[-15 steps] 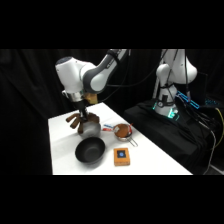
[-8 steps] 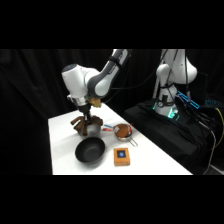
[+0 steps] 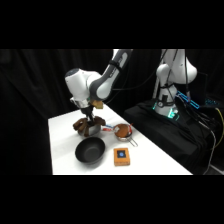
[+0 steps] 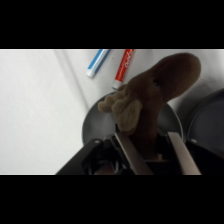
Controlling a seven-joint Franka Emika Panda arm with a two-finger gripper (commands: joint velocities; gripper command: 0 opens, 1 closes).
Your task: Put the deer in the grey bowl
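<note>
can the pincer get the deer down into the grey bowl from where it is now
Probably yes. The pincer is shut on the deer, and the wrist view shows the grey bowl right beneath it with nothing between. The black bowl sits off to one side, out of the way.

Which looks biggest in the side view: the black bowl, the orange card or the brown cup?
1. Black bowl, clearly largest.
2. Orange card and brown cup look about alike; the cup sits farther from the camera, so I won't rank them.
</note>
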